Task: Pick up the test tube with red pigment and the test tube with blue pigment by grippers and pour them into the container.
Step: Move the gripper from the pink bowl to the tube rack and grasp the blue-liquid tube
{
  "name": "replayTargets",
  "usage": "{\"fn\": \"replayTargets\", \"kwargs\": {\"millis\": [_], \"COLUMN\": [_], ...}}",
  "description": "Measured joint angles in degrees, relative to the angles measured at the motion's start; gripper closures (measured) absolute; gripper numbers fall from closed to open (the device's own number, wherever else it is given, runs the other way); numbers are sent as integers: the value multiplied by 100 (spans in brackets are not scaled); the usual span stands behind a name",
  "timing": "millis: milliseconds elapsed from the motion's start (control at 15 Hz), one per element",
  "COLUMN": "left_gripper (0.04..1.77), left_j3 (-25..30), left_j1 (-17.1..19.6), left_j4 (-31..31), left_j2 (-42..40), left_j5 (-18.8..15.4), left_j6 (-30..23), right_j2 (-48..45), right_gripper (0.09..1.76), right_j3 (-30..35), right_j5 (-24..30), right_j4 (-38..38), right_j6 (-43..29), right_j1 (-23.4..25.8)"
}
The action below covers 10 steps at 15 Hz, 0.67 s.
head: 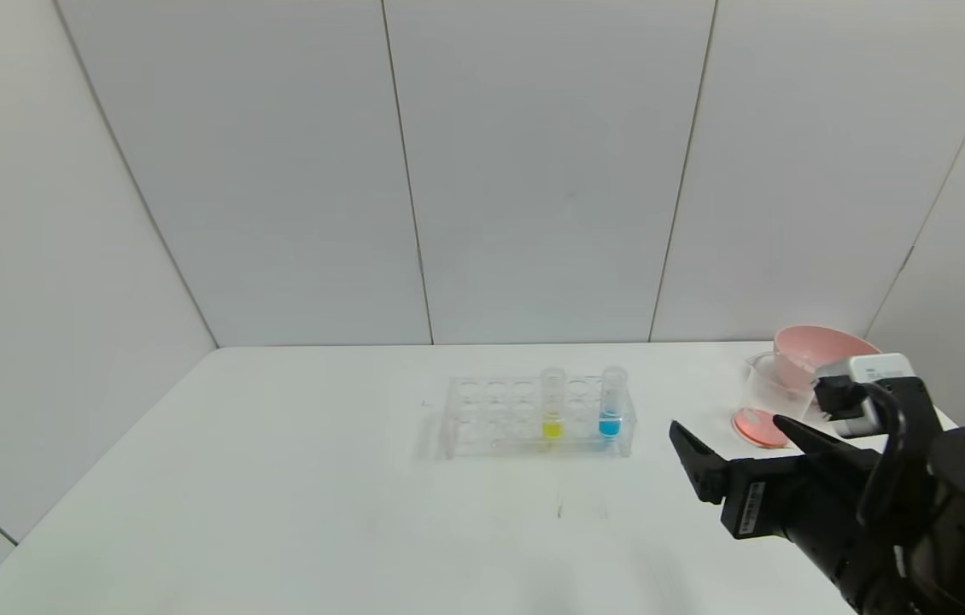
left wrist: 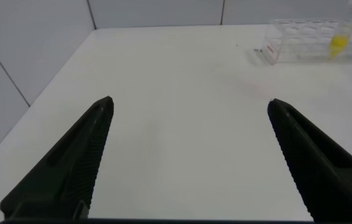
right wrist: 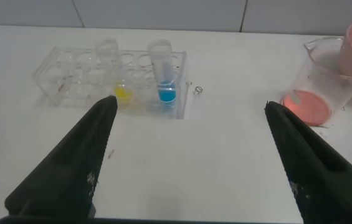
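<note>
The test tube with blue pigment (head: 611,410) (right wrist: 163,74) stands upright at the right end of a clear rack (head: 482,418). The test tube with red pigment is out of view. The container (head: 769,401) (right wrist: 319,81), a clear beaker, stands right of the rack with reddish-pink liquid in its bottom. My right gripper (head: 726,423) (right wrist: 189,102) is open and empty, well above the table in front of the gap between rack and beaker. My left gripper (left wrist: 189,101) is open and empty over bare table left of the rack, and does not show in the head view.
A tube with yellow liquid (head: 552,410) stands in the rack beside the blue one. A pink bowl (head: 815,350) sits just behind the beaker at the table's far right corner. The white table (head: 277,478) is walled at the back and both sides.
</note>
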<state>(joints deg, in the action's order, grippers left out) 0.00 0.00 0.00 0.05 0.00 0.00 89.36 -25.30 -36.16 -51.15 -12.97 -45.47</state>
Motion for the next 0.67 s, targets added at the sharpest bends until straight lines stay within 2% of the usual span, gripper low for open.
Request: {"fn": "replayTargets", "kwargs": {"millis": [267,667], "left_gripper": [5,5], "left_j3": [0,0], "left_j1": [0,0], "left_j4": [2,0], "left_j2": [0,0], "left_j5": [0,0], "left_j6": [0,0], "right_j2": [861,1825], "right_gripper": [15,15], "right_j3": [-177,-286], "right_j5": [-188,-244], "right_j4": [-903,-1467], "right_j6": [33,46], "right_j1": [-227,-284]}}
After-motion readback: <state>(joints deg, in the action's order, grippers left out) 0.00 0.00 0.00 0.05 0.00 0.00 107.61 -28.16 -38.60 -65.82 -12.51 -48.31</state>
